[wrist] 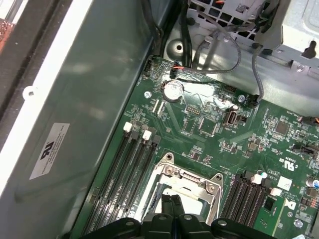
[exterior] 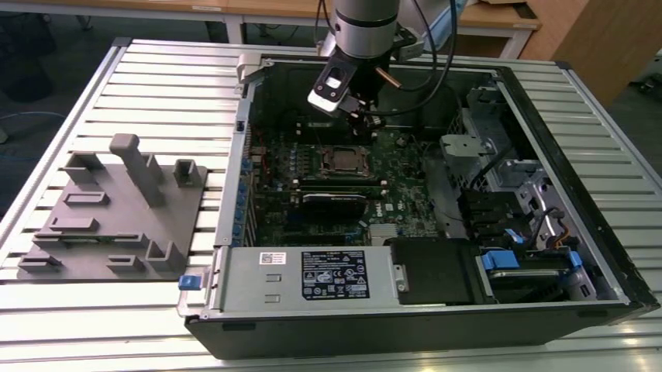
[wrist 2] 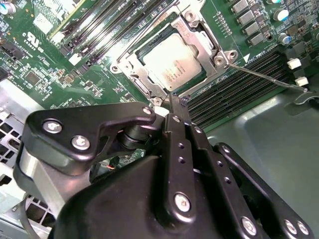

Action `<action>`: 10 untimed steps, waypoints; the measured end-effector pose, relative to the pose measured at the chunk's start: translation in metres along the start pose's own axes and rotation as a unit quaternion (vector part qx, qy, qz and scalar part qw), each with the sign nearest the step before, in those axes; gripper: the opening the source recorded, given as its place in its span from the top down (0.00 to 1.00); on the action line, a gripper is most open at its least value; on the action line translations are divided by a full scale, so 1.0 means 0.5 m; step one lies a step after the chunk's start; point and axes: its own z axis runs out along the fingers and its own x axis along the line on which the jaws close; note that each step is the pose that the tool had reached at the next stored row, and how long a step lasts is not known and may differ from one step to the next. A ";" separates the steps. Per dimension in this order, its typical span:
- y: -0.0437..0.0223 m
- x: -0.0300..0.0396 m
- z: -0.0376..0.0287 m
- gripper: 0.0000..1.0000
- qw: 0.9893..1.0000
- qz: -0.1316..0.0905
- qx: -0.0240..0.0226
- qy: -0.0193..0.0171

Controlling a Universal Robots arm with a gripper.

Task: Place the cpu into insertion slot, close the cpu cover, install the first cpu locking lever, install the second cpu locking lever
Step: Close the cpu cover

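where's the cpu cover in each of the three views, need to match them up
Exterior view: the cpu cover sits mid-motherboard, close to the gripper.
Second wrist view: silver frame just past the gripper.
First wrist view: silver frame just past the gripper.
Shared landmark: the black memory slots alongside it.

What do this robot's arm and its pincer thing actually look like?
The arm is a smooth silver-grey tube with black cables looping off it and a small white-and-black box mounted near its end. The gripper is matte black: flat jointed links pinned with shiny silver screws, narrowing to two slim fingers.
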 end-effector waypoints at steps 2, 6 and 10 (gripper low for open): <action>0.000 0.000 0.000 0.90 1.000 0.000 0.000 0.000; 0.000 0.000 0.000 0.90 1.000 -0.001 0.000 0.000; 0.000 0.000 0.000 0.90 1.000 -0.010 0.000 0.001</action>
